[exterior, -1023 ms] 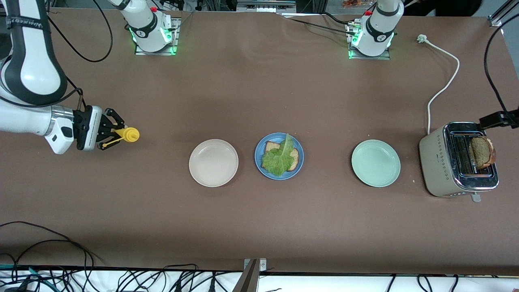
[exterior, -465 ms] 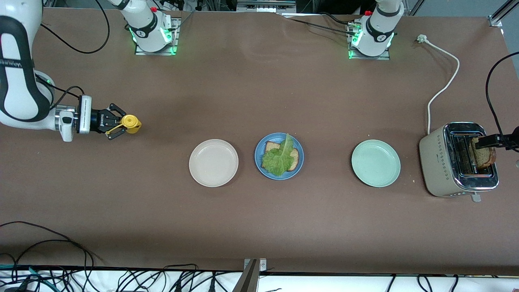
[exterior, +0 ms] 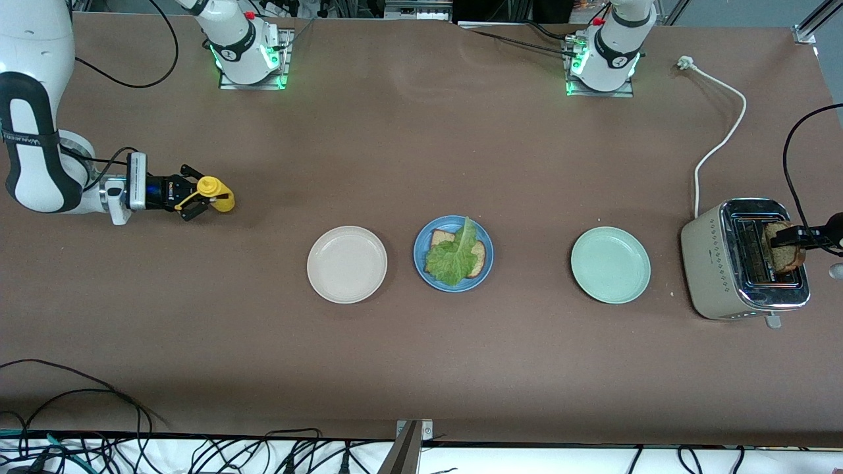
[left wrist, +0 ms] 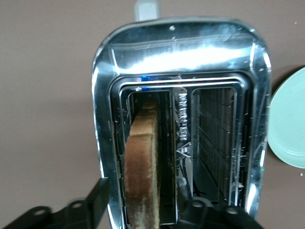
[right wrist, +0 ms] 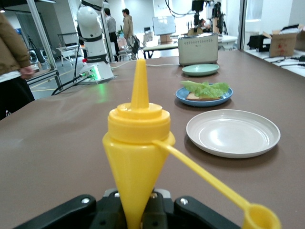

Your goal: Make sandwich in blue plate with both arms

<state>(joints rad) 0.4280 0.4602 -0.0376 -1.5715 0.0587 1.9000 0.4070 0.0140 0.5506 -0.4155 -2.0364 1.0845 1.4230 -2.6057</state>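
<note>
The blue plate (exterior: 419, 253) holds one brown bread slice (exterior: 441, 237) with a green lettuce leaf (exterior: 451, 258) lying on it; the plate (right wrist: 183, 97) also shows in the right wrist view. A second bread slice (exterior: 782, 258) stands in a slot of the toaster (exterior: 708, 257). My left gripper (exterior: 793, 245) is open, one finger on each side of that slice (left wrist: 140, 157) with a gap on both sides. My right gripper (exterior: 191, 196) is shut on a yellow squeeze bottle (exterior: 214, 194), held upright (right wrist: 138, 138) low over the table at the right arm's end.
A cream-white plate (exterior: 347, 264) lies beside the blue plate toward the right arm's end. A pale green plate (exterior: 610, 264) lies between the blue plate and the toaster. The toaster's white cord (exterior: 724, 131) runs toward the left arm's base.
My left gripper has come down around the slice in the toaster. My right gripper has carried the yellow bottle a little toward the arms' bases and turned it upright.
</note>
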